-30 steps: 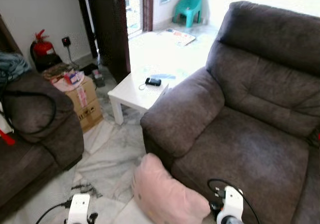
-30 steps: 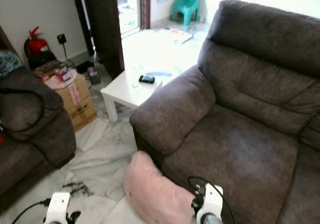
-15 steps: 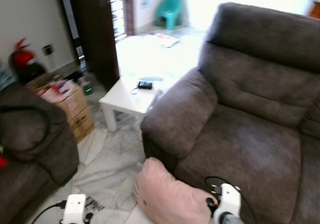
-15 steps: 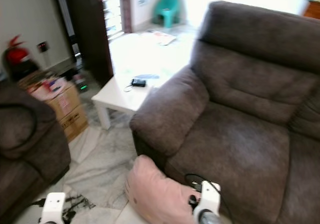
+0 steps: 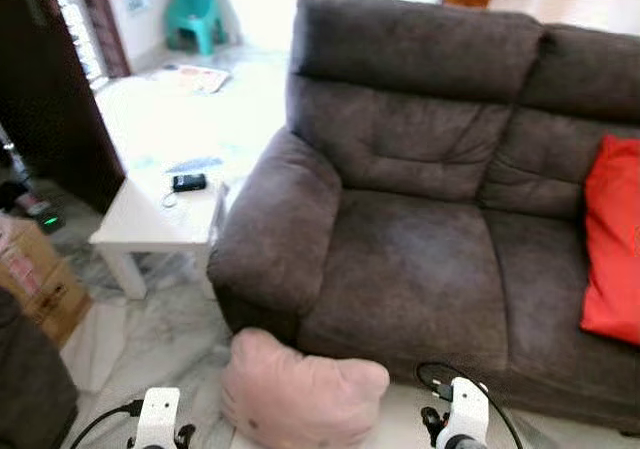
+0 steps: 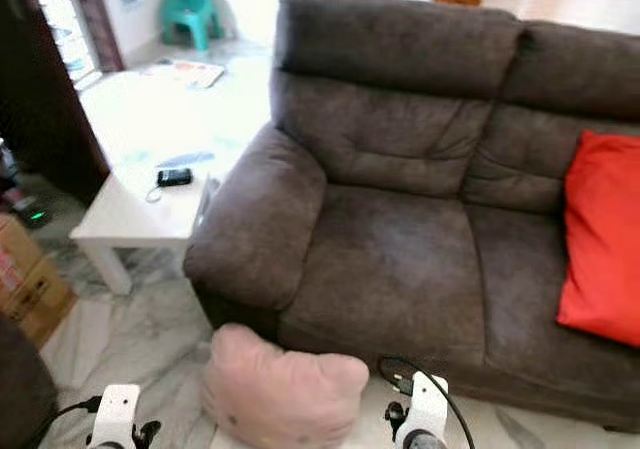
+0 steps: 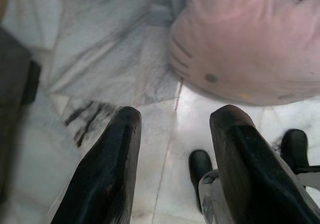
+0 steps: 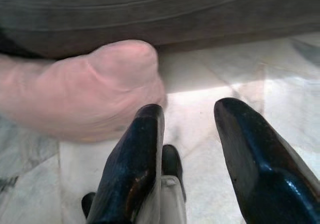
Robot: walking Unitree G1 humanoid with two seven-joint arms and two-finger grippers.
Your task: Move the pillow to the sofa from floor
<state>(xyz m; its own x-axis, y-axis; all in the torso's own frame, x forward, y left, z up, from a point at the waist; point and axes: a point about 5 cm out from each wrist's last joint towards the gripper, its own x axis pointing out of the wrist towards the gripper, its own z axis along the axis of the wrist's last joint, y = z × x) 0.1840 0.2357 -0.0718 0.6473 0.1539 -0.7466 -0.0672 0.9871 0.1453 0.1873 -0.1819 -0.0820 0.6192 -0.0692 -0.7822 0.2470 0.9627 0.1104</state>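
Pink pillow (image 5: 300,402) on the floor

Soft, plump (small dark marks on its face), it lies against the dark brown sofa's (image 5: 420,219) front base.

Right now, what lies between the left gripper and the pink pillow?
Only bare marble floor, seen in the left wrist view: the left gripper hangs open short of the pink pillow, not touching it.

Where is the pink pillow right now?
The pink pillow lies on the marble floor, against the front of the grey sofa below its armrest, low in the eye views.
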